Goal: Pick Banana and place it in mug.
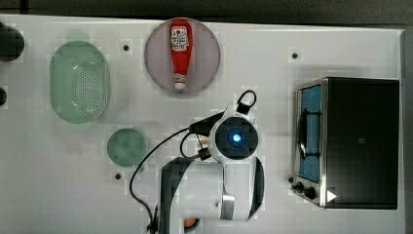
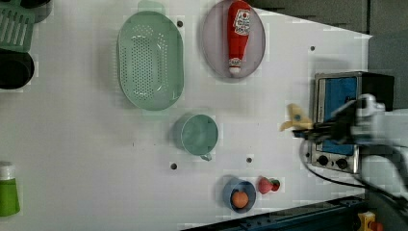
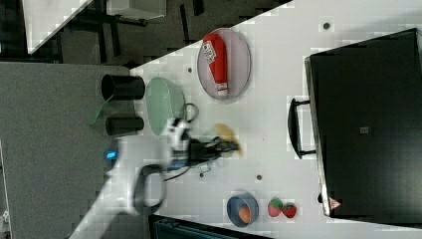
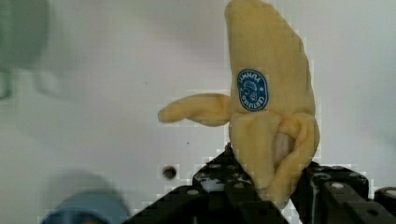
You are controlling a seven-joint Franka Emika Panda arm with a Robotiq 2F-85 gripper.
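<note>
Now the pincer [image 4: 275, 196] clamps only the banana's [image 4: 268, 93] lower end, so it could swing loose before reaching the mug [image 2: 198, 134].

From up top I'm looking at my arm [image 1: 214, 190]: glossy white shells with dark grey bands at the joints. There's the round black wrist cap [image 1: 236, 138] with a small blue light glowing at its centre. A thin black cable [image 1: 146, 161] loops out from beside that cap and trails back along the arm, and another short black loop [image 1: 247, 101] sits just past it. On the wrist camera, my gripper [image 4: 275, 186] is matte black, blocky, with small silvery screw heads dotted along the finger mounts.
</note>
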